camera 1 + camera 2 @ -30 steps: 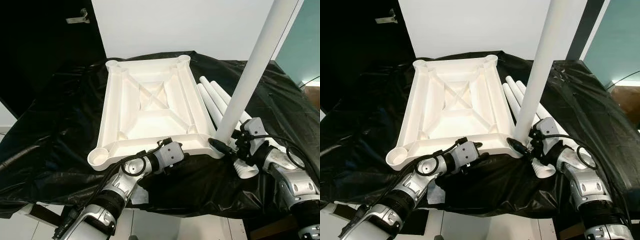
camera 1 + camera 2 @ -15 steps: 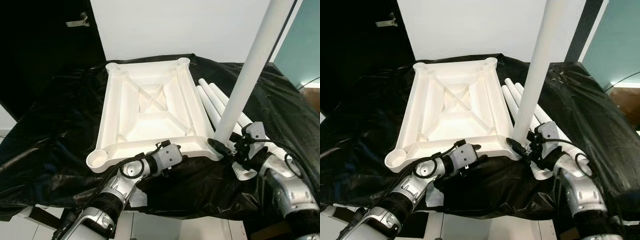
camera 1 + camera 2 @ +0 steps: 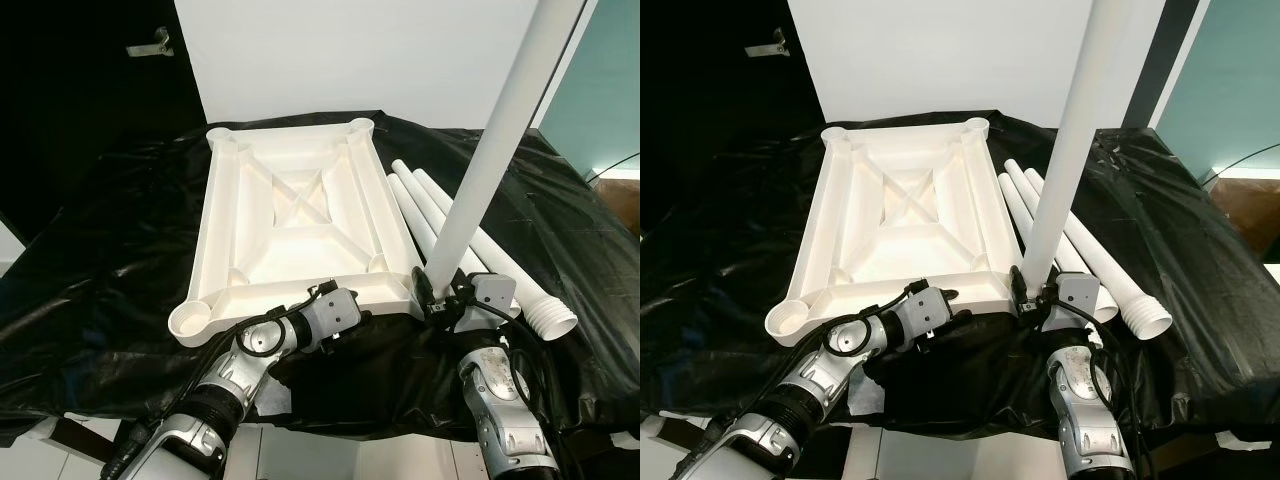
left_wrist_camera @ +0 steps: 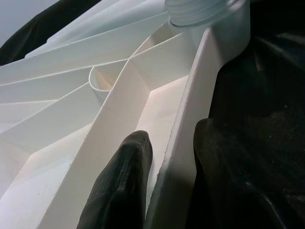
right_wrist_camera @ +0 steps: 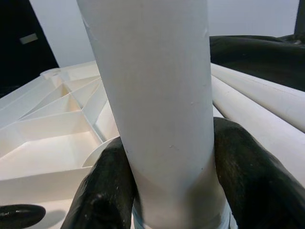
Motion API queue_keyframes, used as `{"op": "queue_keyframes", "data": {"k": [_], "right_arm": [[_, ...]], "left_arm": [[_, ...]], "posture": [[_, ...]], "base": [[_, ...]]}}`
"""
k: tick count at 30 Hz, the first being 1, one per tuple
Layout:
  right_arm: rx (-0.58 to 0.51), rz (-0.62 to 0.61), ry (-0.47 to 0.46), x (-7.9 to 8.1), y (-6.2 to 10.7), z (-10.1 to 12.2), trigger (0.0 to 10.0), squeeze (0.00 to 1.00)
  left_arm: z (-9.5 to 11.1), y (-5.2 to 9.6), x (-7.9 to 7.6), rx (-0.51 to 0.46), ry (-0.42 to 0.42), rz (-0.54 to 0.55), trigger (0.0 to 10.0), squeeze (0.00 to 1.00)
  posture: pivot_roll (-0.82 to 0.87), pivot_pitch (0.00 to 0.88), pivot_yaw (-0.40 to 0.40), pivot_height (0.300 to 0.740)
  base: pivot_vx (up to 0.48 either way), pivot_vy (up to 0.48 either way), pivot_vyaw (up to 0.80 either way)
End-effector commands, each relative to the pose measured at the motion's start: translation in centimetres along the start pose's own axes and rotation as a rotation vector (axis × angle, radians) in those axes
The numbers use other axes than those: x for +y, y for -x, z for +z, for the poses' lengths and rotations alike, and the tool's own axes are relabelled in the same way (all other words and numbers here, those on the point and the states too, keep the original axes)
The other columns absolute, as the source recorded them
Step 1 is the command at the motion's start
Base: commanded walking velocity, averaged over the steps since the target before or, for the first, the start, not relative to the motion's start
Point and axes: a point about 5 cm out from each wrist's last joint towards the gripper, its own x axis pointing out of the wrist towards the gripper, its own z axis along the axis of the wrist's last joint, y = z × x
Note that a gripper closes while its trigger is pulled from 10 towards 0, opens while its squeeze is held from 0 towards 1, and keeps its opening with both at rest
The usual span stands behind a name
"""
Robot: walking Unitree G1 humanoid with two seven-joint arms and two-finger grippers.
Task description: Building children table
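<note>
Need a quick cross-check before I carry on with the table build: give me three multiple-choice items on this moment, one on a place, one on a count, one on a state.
1. Where does the upright leg stand?
A. near right corner of the tabletop
B. far left corner
C. on the floor

2. How many loose legs lie beside the tabletop?
A. one
B. three
C. five

3. What is the left gripper doing?
A. hanging idle
B. holding a loose leg
C. pinching the tabletop's near rim

Answers: 1 A, its base meets that corner socket. 2 B, three white tubes lie together. 3 C, one finger on each side of the rim.
</note>
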Motion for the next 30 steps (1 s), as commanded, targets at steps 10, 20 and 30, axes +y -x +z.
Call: {"op": "queue_keyframes", "data": {"k": [10,20,30], "right_arm": [[0.037,0.255,0.100,1.1,0.3,-0.1,10.0,1.00],[0.004,0.466,0.231,-1.2,-1.1,2.8,10.0,0.00],[0.048,0.537,0.261,-2.9,-2.3,3.4,10.0,0.00]], "left_arm": [[-2.3,0.1,-2.4,0.111,0.071,-0.086,10.0,0.00],[-2.1,-0.2,-2.1,0.108,0.071,-0.084,10.0,0.00],[-2.2,0.0,-2.0,0.113,0.066,-0.082,10.0,0.00]], "posture": [[-0.07,0.035,-0.019,0.740],[-0.08,0.026,-0.018,0.740],[-0.07,0.017,-0.013,0.740]], "base": [[0.000,0.000,0.00],[0.000,0.000,0.00],[0.000,0.000,0.00]]}}
